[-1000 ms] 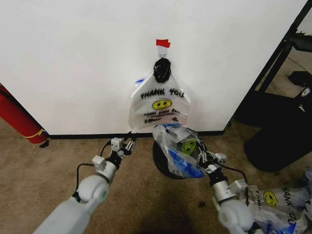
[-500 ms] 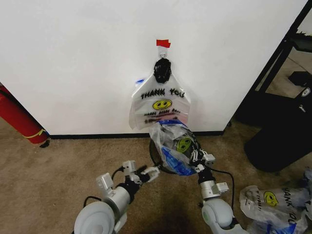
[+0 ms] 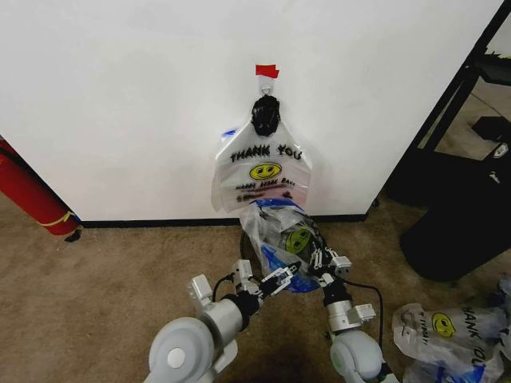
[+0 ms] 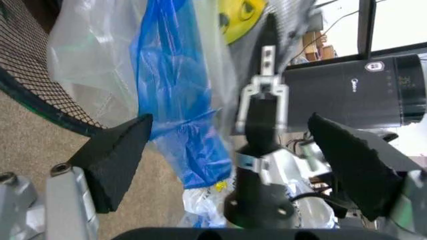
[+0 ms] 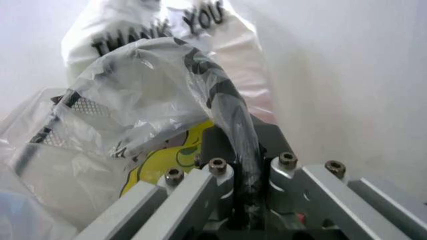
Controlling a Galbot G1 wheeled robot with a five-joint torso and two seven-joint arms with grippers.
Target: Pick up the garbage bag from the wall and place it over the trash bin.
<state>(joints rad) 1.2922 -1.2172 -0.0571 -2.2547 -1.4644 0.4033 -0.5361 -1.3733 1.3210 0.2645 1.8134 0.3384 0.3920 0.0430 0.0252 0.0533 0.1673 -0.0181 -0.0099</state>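
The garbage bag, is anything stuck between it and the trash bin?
Nothing visible. The garbage bag already drapes over the trash bin, pinched by the right tool. The open left tool is beside its blue part.

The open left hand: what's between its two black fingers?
In the left wrist view, the left hand frames the translucent white garbage bag's blue handle and the right hand.

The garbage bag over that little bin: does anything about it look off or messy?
Yes. The garbage bag sits crumpled and bunched over the trash bin, not spread around its rim. The right end effector pinches it; the left end effector is open beside it.
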